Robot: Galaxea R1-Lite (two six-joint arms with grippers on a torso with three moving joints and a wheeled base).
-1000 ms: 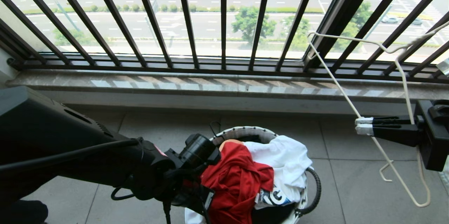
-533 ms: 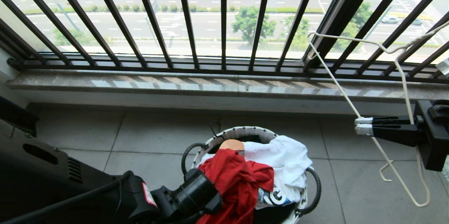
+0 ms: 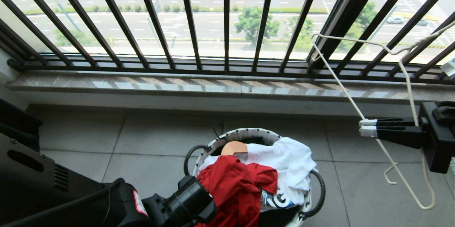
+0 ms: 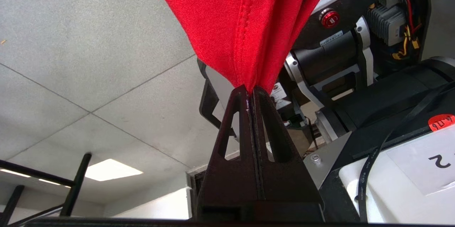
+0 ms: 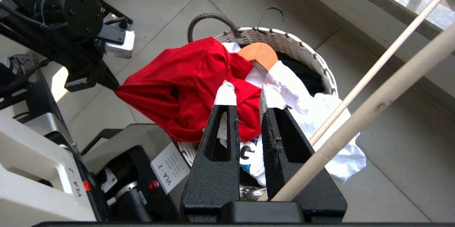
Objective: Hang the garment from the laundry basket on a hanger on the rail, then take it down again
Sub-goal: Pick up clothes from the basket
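At the lower left of the head view, the robot's left arm reaches in over the tiled floor (image 3: 149,141), its left gripper (image 4: 251,93) pressed together on a fold of the red garment (image 3: 233,191). The left wrist view shows the two black fingers (image 4: 238,131) meeting on a stitched seam of the cloth, which fans out from the pinch. The rest of the garment is draped over the near rim of the laundry basket (image 3: 245,134), a round white woven one with black looped handles that stands on the floor below the window ledge (image 3: 213,86). Inside the basket, beside the red cloth, lie a white garment (image 3: 288,159), the rounded end of a light wooden hanger (image 3: 234,147) and a dark printed piece lower down. Behind it all runs the dark barred window railing (image 3: 188,17). At the right, the right gripper (image 3: 366,127) is held level, well apart from the basket, its white-tipped fingers clamped on one wire of the thin white hanger (image 3: 408,88). The hanger hangs tilted, its twisted neck toward the upper right and its hooked notch end low beside the gripper.
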